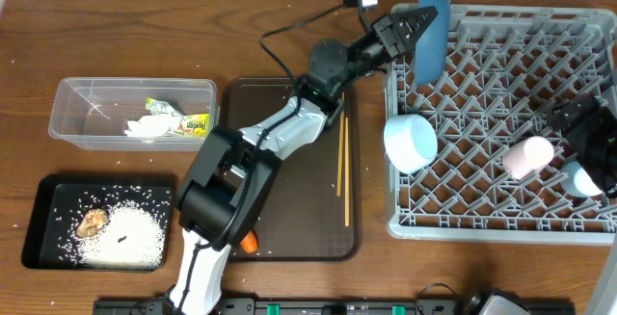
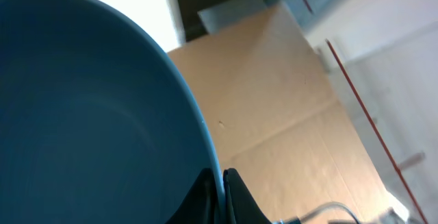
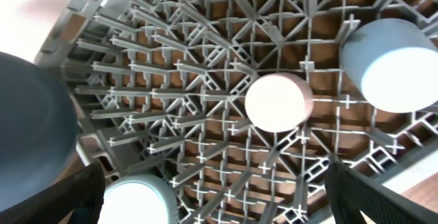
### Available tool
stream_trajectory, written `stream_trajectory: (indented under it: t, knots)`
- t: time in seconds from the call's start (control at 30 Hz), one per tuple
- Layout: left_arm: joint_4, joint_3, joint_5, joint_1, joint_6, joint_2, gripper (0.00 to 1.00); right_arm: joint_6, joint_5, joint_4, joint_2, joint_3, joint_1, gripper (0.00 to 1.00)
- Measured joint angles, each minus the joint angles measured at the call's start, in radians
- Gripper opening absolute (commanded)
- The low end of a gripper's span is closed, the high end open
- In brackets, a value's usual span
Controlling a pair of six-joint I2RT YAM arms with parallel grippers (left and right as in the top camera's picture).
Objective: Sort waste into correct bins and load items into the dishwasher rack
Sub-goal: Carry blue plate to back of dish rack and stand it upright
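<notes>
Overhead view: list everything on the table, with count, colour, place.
rack: 1, grey, right
plate: 1, blue, upright, rack's back-left corner
bowl: 1, white, rack's left
pinkish cup: 1, pinkish-white, in rack
blue cup: 1, light-blue, in rack
brown tray: 1, brown, centre
chopsticks: 2, wooden, on brown tray
carrot: 1, orange, on brown tray
tub: 1, clear, left
wrapper: 1, silver and yellow-green, in tub
napkin: 1, white, in tub
black tray: 1, black, front left
rice: heap, white, in black tray
food lump: 1, brown, in black tray
left gripper: 1, black, shut on plate
right gripper: 1, black, open over rack
</notes>
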Motion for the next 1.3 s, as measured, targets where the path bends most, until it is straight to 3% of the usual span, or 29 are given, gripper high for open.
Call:
stream_trajectory:
  t: [1.3]
  knots:
    - [-0.008,0.011,-0.132,-0.071,-0.053,0.054,0.06,-0.007,0.030,-0.006,0.000,0.000,0.000,0.96]
